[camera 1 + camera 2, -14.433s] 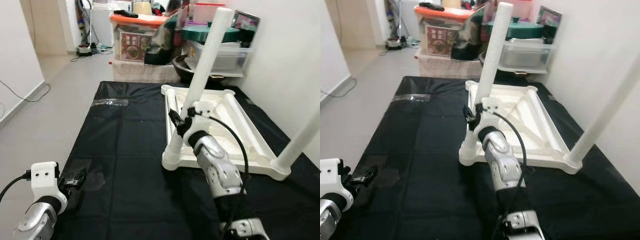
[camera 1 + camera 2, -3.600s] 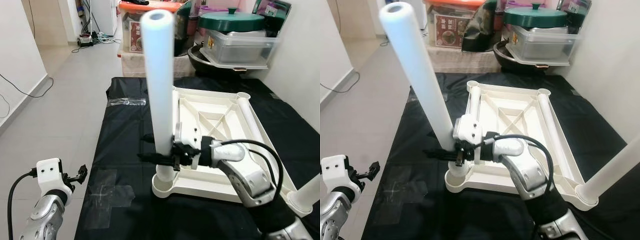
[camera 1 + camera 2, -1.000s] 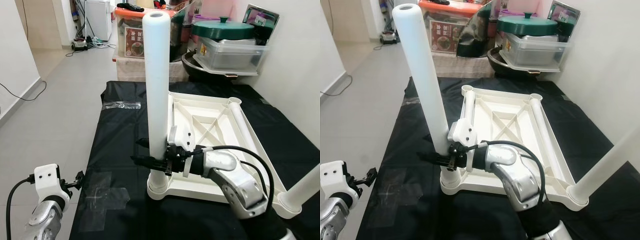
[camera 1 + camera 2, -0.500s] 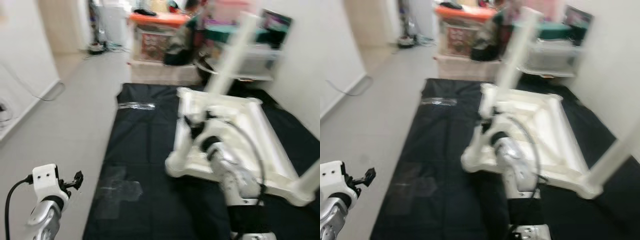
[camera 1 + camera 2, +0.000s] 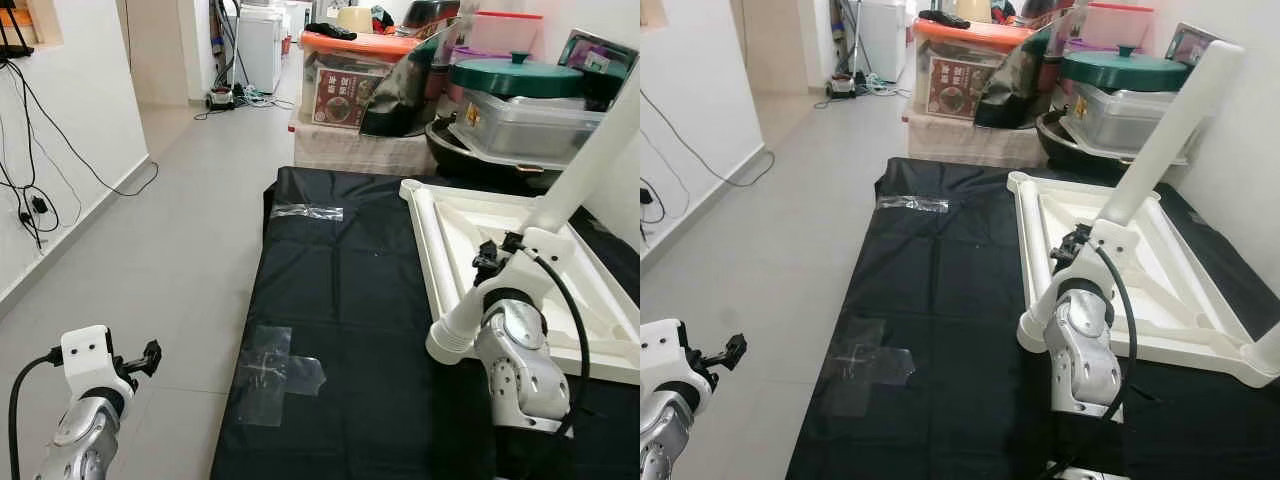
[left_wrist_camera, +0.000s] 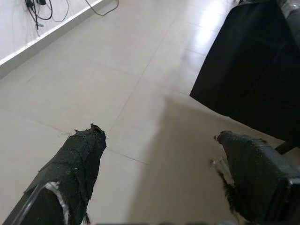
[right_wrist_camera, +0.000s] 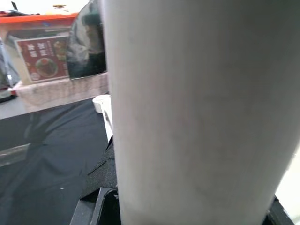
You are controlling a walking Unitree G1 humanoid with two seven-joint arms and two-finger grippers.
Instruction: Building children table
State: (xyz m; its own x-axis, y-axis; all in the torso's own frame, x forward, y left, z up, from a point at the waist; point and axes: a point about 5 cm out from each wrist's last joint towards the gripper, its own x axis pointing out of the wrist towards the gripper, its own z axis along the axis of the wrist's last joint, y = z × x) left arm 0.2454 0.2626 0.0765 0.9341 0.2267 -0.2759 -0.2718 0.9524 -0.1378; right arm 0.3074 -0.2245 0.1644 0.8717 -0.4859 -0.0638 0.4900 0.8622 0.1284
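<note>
Landmark is the black mat [image 5: 340, 300]. Pale tiled floor [image 5: 170, 250] runs along its left side to a white wall [image 5: 70, 110] with dangling cables [image 5: 40, 190]. Clear tape strips [image 5: 275, 370] are stuck on the mat's near left part. Beyond the mat's far edge sit stacked storage boxes: an orange-lidded box [image 5: 360, 45], a box with a red picture label [image 5: 347, 97] whose writing is too small to read, and a clear tub with a green lid [image 5: 515, 75].

My left gripper [image 6: 159, 173] hangs over the floor, off the mat's left edge, fingers spread apart, nothing between them.

The upturned white table top [image 5: 1120, 270] lies on the mat's right half. A white table leg [image 5: 1160, 130] rises tilted from its near left corner. My right gripper [image 5: 1072, 245] is clamped around that leg, low down just above the corner socket; the leg sits right up against the wrist camera.
</note>
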